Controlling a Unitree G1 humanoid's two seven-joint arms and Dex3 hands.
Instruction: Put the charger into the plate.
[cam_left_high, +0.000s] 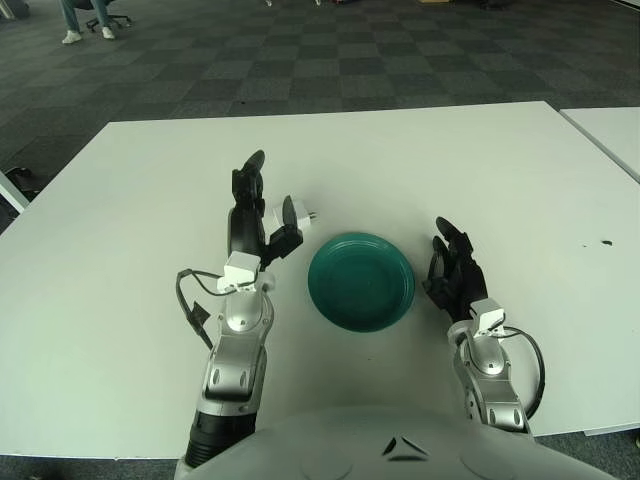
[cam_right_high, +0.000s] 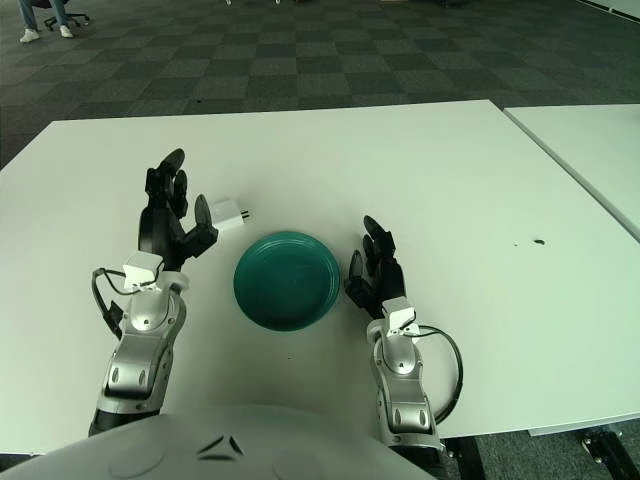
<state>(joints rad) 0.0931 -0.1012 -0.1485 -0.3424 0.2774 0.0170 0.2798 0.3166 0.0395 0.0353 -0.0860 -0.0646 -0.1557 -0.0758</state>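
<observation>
A small white charger (cam_left_high: 293, 213) lies on the white table (cam_left_high: 450, 170), just left of and beyond a teal plate (cam_left_high: 361, 285). My left hand (cam_left_high: 268, 205) is raised over the table to the left of the plate. Its fingers point up and away and its thumb is spread. The charger sits on the table below and just beyond the hand, and nothing is closed on it. My right hand (cam_left_high: 455, 265) hovers low over the table just right of the plate, with relaxed fingers that hold nothing. The plate has nothing in it.
A second white table (cam_left_high: 610, 130) stands close on the right across a narrow gap. A small dark mark (cam_left_high: 604, 242) is on the table's right side. Dark checkered carpet lies beyond the far edge, with a person's legs (cam_left_high: 72, 20) at the far left.
</observation>
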